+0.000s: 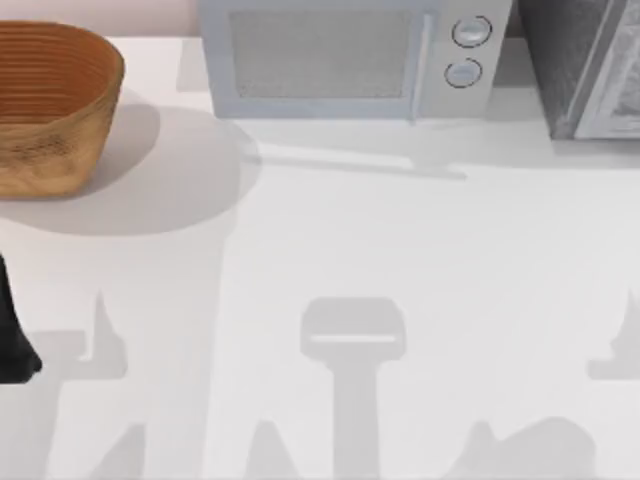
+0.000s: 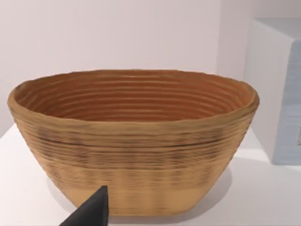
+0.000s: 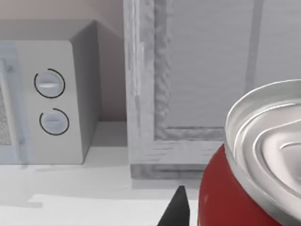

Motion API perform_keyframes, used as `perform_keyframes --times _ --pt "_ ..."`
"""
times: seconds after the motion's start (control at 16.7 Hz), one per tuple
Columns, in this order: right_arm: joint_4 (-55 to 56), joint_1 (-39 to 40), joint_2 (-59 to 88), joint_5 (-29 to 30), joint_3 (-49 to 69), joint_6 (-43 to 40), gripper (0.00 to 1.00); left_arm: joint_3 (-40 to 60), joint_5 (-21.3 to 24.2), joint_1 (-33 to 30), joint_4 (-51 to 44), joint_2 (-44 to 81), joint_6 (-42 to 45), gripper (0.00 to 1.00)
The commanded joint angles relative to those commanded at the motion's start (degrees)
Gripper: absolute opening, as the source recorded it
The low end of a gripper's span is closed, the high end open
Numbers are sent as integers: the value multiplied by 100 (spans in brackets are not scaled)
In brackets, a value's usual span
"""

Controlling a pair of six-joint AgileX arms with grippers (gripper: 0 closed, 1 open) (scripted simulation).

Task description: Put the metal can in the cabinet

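The metal can (image 3: 244,188), red with a silver top, looms close in the right wrist view. It sits beside one dark fingertip (image 3: 176,207) of my right gripper, which is shut on it. Straight ahead stands the cabinet (image 3: 188,94), grey with a lighter framed door; in the top view the cabinet (image 1: 590,70) is at the back right corner. My left arm (image 1: 12,340) stays at the table's left edge, and a dark part of my left gripper (image 2: 89,213) points at the basket.
A woven basket (image 1: 50,110) (image 2: 134,141) stands at the back left. The light-grey microwave (image 1: 350,55) (image 3: 51,103) with two round knobs sits at the back middle, just left of the cabinet. The white tabletop (image 1: 400,240) stretches in front of them.
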Motion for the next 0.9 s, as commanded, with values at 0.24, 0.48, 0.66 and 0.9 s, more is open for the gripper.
perform_keyframes --times 0.24,0.48,0.66,0.9 --pt "-21 -11 -40 -13 -15 -3 0 0 0 0 0 0 0 100" --pt "-23 28 84 9 175 19 0 0 0 0 0 0 0 100" --pt "-134 102 539 79 848 31 0 0 0 0 0 0 0 100" --pt "-473 254 1640 244 2293 33 0 0 0 0 0 0 0 100"
